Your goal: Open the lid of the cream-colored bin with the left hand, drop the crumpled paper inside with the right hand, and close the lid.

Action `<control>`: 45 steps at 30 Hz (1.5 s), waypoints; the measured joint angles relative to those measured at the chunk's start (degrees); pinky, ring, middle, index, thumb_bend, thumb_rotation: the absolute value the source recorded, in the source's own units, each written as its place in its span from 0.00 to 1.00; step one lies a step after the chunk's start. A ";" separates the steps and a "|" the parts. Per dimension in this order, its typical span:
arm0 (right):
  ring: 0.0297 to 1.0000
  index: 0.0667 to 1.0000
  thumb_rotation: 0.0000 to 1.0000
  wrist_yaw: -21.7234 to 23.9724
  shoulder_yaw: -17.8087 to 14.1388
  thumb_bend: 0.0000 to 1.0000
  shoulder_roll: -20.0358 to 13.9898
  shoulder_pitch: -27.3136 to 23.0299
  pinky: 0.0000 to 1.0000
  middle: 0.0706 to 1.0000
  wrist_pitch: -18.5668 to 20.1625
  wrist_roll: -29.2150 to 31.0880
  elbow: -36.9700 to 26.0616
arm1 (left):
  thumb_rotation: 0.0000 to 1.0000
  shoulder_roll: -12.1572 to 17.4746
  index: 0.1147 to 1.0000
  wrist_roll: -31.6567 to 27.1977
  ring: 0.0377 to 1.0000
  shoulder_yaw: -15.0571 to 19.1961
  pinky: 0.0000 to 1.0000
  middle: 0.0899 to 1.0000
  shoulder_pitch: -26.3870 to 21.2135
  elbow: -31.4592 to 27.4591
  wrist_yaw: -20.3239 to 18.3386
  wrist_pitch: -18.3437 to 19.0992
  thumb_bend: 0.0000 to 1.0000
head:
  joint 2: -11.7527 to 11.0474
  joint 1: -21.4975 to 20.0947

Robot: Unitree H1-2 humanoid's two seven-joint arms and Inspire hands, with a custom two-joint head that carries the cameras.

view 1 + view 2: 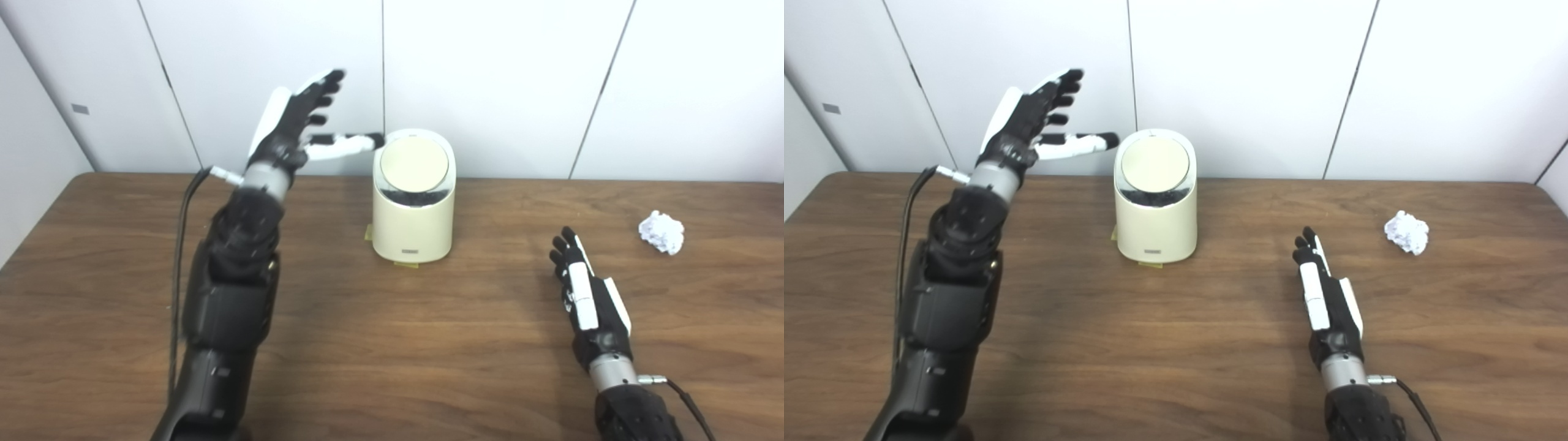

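Left eye view shows the cream bin (413,208) at the far middle of the brown wood surface (392,343), its round lid (413,164) shut with a dark, shiny rim band below its near edge, and the crumpled white paper (661,231) well to its right. Left robot hand (294,125) hovers spread and empty beside the lid; right robot hand (588,300) hovers above the surface, open, empty. White panelled walls (502,79) stand behind.

Bright, even overhead light leaves only soft, faint shadows on the worktop (392,343), while the raised left hand (294,125) shows slight motion blur at its fingers (331,79).
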 measured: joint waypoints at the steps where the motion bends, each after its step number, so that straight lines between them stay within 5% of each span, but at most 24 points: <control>1: 0.96 1.00 1.00 -0.01 0.01 0.64 0.01 0.02 1.00 0.97 -0.04 -0.07 0.00 | 0.19 0.01 0.91 0.49 0.87 -0.97 0.76 0.89 -0.82 1.17 0.05 0.00 0.88 | 0.09 0.00; 10: 0.97 1.00 1.00 -0.39 0.06 0.65 0.73 0.11 1.00 0.97 -0.23 0.01 -0.02 | 0.11 0.69 0.90 3.15 0.86 -8.56 0.72 0.89 -4.28 9.20 1.07 -0.02 0.92 | 0.18 0.00; 22: 0.96 1.00 1.00 -0.63 0.14 0.66 1.43 0.17 1.00 0.97 -0.64 -0.57 0.13 | 0.00 5.47 0.93 9.14 0.92 -17.85 0.81 0.94 -9.24 15.17 1.01 -2.63 0.93 | 0.26 0.26; 45: 0.96 1.00 1.00 -1.34 0.22 0.65 2.64 0.20 1.00 0.97 -2.00 -1.24 0.91 | 0.00 6.69 0.91 16.11 0.90 -23.62 0.88 0.89 -12.51 21.20 6.10 -11.54 0.95 | 0.35 -0.61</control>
